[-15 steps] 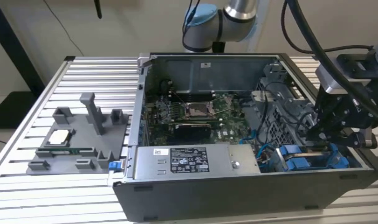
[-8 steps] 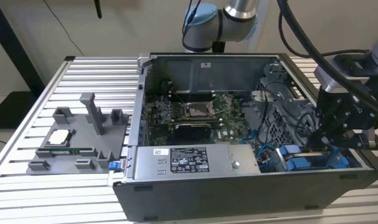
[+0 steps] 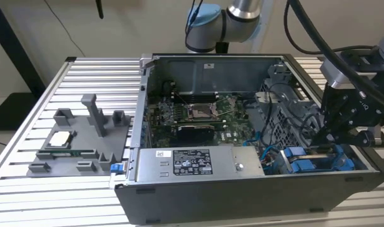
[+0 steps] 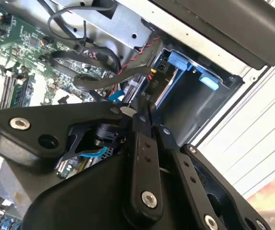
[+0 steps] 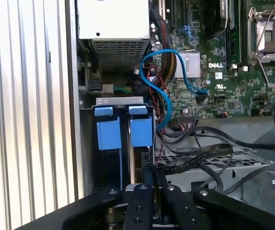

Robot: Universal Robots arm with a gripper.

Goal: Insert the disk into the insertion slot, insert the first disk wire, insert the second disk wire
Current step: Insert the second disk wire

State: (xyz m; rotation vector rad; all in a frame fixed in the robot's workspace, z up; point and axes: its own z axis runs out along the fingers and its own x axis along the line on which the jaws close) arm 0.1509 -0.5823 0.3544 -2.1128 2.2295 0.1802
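Misalignment looked the main hazard. The black two-fingered robot gripper (image 4: 140, 108) had its tips pressed together, though I could not tell whether a wire end was pinched between them. It hung close against the silver-grey hard disk in its bright blue plastic carrier (image 5: 141, 132), which sat inside the grey sheet-metal drive bay (image 5: 118, 100) of the dark computer case (image 3: 242, 198). Loose black cables (image 5: 200, 153) and a curling blue cable (image 5: 161, 91) lay just beside. A tilted push could have snagged them or bent a connector.

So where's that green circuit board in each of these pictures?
Exterior view: the green circuit board lies inside the open case, mid-picture.
Second wrist view: it lies under the black cables.
First wrist view: it lies past the blue carriers.
Shared landmark: the blue carriers, at the case's corner.
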